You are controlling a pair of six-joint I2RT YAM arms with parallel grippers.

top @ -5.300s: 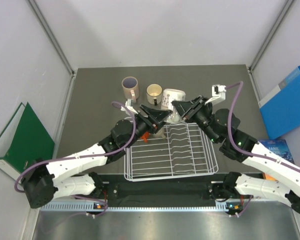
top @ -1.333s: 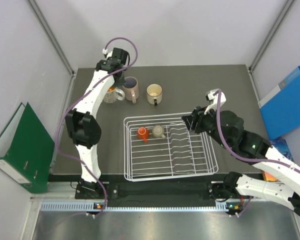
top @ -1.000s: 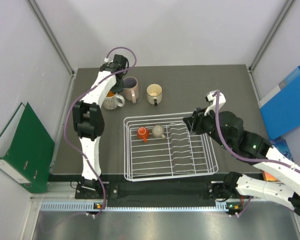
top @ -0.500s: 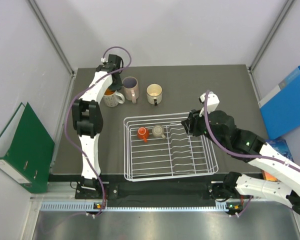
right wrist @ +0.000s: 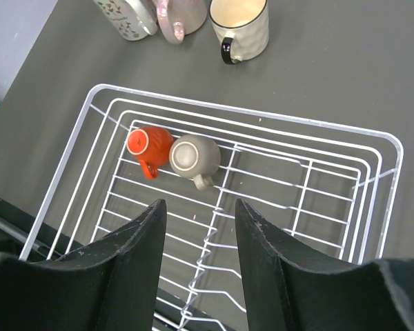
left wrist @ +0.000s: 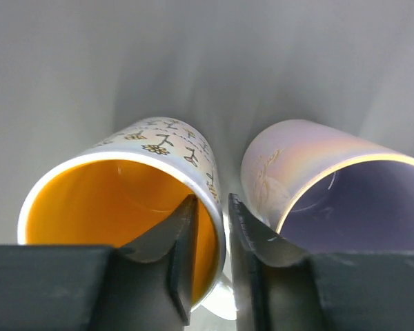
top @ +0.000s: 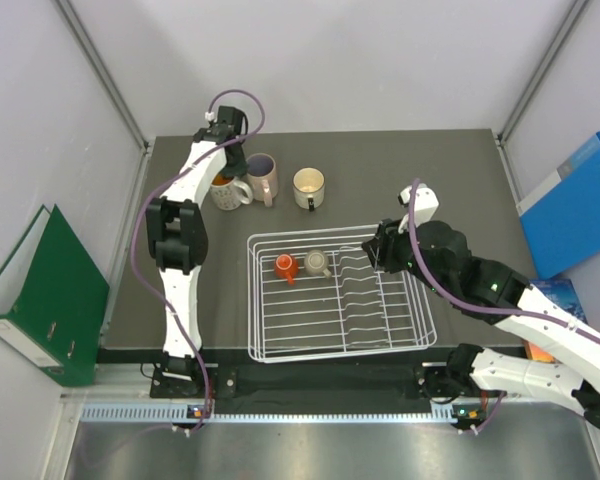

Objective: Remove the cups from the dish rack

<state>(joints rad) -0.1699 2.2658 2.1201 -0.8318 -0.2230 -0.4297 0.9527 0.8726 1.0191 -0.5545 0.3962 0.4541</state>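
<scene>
**Two cups left in the rack, three out on the table**

The left end effector is nearly closed, letting go of the wall of the speckled mug, which stands on the table just beside the pink mug. The cream mug stands near them. The right end effector hovers partly open and empty above the dish rack. There the red-orange cup and tan cup sit upside down, close together.

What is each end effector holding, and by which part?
Left end effector is letting go of the speckled orange-lined ceramic mug's rim; right end effector is open, holding nothing.
</scene>
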